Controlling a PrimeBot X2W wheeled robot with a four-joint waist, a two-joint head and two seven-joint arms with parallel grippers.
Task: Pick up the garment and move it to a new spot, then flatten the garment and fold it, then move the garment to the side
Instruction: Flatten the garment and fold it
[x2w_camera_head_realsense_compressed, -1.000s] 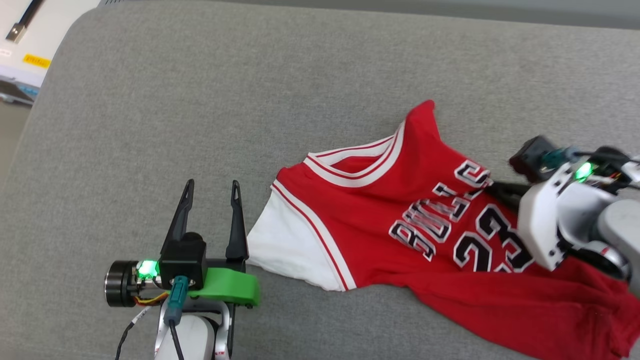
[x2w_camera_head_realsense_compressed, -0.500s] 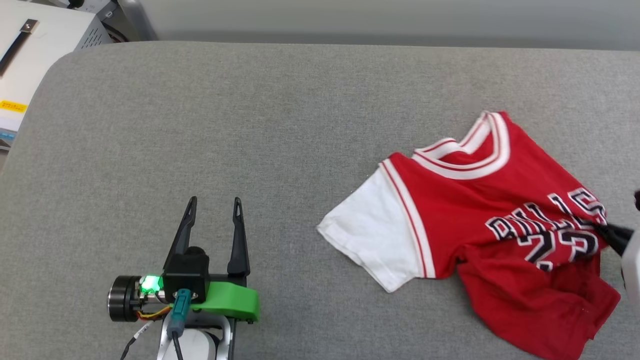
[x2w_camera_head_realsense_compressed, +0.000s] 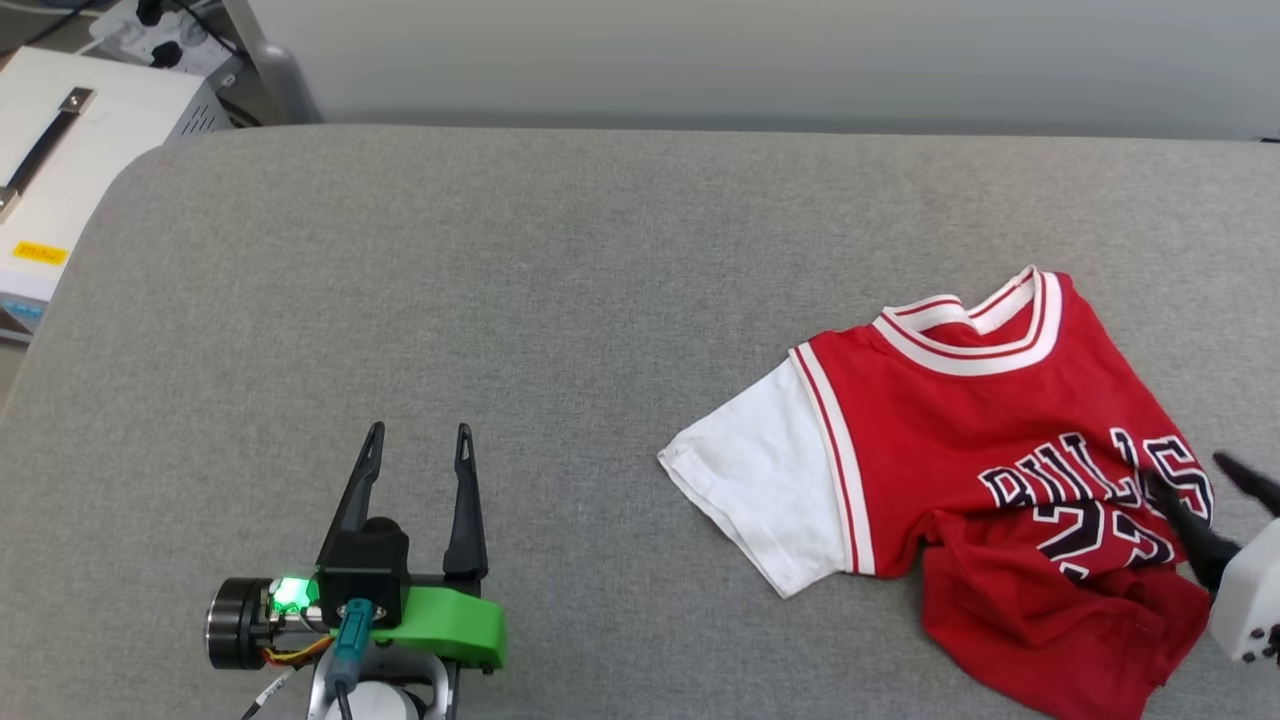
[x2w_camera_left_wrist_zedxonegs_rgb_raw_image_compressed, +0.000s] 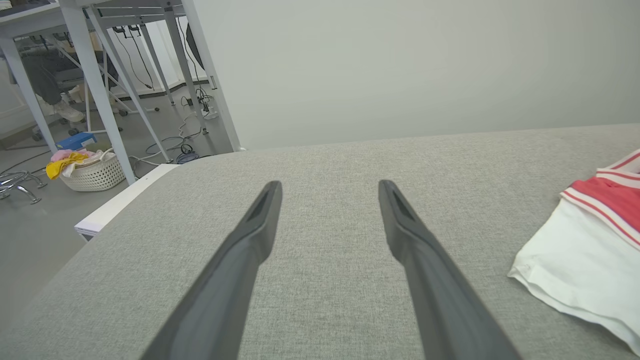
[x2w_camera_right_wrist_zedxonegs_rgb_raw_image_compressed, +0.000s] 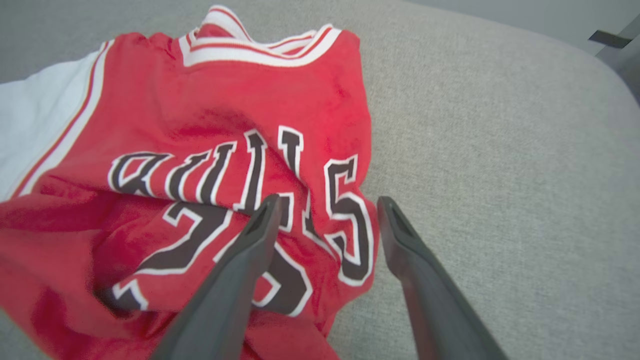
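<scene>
The garment (x2w_camera_head_realsense_compressed: 960, 450), a red jersey with a white sleeve and black lettering, lies crumpled on the right of the grey padded surface (x2w_camera_head_realsense_compressed: 560, 280). Its lower part is bunched and folded under. My right gripper (x2w_camera_head_realsense_compressed: 1185, 470) stands open at the garment's right edge with nothing between its fingers. In the right wrist view that gripper (x2w_camera_right_wrist_zedxonegs_rgb_raw_image_compressed: 328, 200) has one finger over the lettering of the garment (x2w_camera_right_wrist_zedxonegs_rgb_raw_image_compressed: 225, 120) and the other over bare grey fabric. My left gripper (x2w_camera_head_realsense_compressed: 420, 432) is open and empty at the lower left, well clear of the white sleeve (x2w_camera_left_wrist_zedxonegs_rgb_raw_image_compressed: 575, 265); its fingers (x2w_camera_left_wrist_zedxonegs_rgb_raw_image_compressed: 260, 235) point across the surface.
A white box (x2w_camera_head_realsense_compressed: 70, 150) stands off the surface's rounded far-left corner, with a pale wall behind. In the left wrist view, metal table legs (x2w_camera_left_wrist_zedxonegs_rgb_raw_image_compressed: 95, 85), a laundry basket (x2w_camera_left_wrist_zedxonegs_rgb_raw_image_compressed: 92, 170) and cables sit on the floor beyond the left edge. Bare grey surface spans the middle and left.
My right gripper has opened and let go of the garment, which has settled in a crumpled heap on the right. The head view has shifted. The left gripper stays open.
</scene>
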